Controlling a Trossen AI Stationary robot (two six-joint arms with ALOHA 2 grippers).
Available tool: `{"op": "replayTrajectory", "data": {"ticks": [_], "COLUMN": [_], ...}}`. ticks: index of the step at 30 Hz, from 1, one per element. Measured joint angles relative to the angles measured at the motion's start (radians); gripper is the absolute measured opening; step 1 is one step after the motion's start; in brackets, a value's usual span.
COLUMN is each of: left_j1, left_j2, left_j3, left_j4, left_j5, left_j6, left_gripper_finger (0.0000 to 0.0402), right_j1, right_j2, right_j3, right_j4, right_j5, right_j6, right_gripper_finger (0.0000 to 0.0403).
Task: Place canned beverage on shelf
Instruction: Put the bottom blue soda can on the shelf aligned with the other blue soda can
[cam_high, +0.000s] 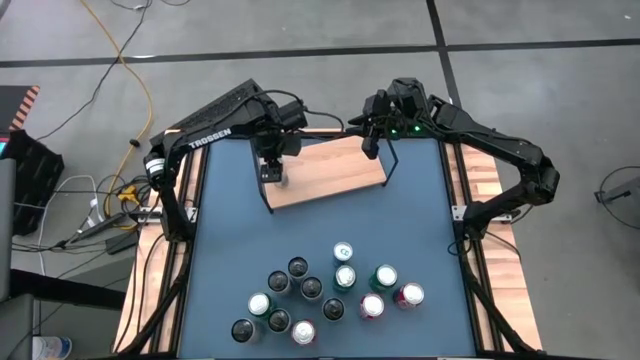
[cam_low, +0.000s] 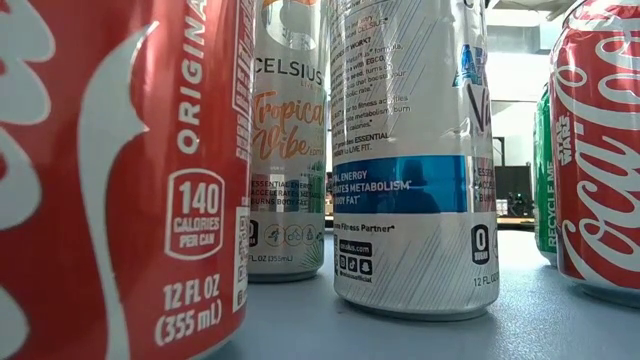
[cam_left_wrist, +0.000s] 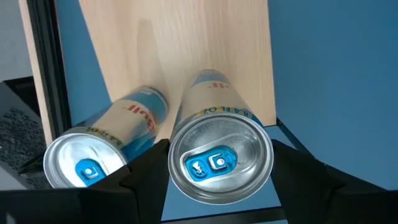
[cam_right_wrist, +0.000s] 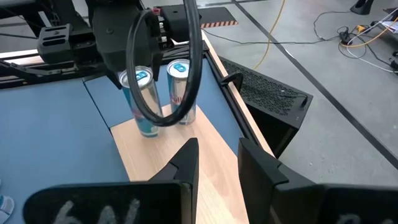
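Left gripper (cam_left_wrist: 217, 180) clamped on slim blue-silver can (cam_left_wrist: 219, 163), axis upright, base at near-left corner of shelf (cam_high: 330, 170), my 11 o'clock on table. Second matching can (cam_left_wrist: 84, 168) stands just beside it; I judge that tightest clearance on release. Right gripper (cam_right_wrist: 217, 163) over shelf's right end, jaws narrowly apart, empty. Spare cans (cam_high: 330, 290) cluster toward 6 o'clock, well apart.
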Motion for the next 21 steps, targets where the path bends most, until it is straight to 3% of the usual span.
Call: {"op": "replayTrajectory", "data": {"ticks": [21], "left_j1": [0.007], "left_j2": [0.0], "left_j3": [0.0], "left_j4": [0.014], "left_j5": [-0.039], "left_j6": [0.018], "left_gripper_finger": [0.0224], "right_j1": [0.0], "right_j2": [0.0], "right_j3": [0.0], "right_j4": [-0.005], "right_j5": [0.0], "right_j6": [0.004], "right_gripper_finger": [0.0095]}}
